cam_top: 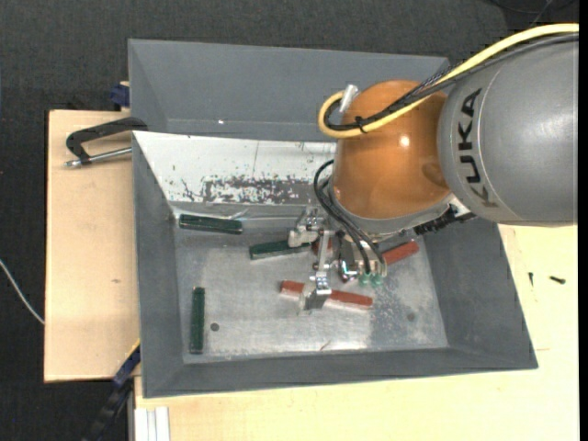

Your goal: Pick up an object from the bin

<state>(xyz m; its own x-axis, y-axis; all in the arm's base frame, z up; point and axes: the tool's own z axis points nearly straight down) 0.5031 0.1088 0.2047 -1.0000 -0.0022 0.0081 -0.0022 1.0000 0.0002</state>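
Camera view: grey metal bin (pixel 154 255), w/ the arm (pixel 528 118) coming in over its right edge and an orange cover (pixel 390 159) at the wrist, cables looped over & under it. The gripper (pixel 318 299) is low over the bin floor, approx mid-floor, a bit nearer the front wall than the back. Right at its tip lies a red bar (pixel 352 299), flat on the floor, running roughly left-to-right w/ its right end tipped slightly toward the front. Red shows on both sides of the tip, so the gripper sits across the bar's middle; can't tell if that's one long piece or two end to end. Gripper state: can't tell, the tip is too small & mixed up w/ wiring; also unclear whether it touches the bar or is just above it. Other items lie scattered, not heaped. A second red piece (pixel 401 253) pokes out from under the orange cover, toward the right wall. A short green bar (pixel 269 249) lies just left of the gripper body, toward the back. A back green bar (pixel 209 222) sits at the foot of the back wall nr the back-left corner. A left green bar (pixel 197 320) lies parallel to the left wall nr the front-left corner, w/ a small dark dot (pixel 214 328) just beside it.
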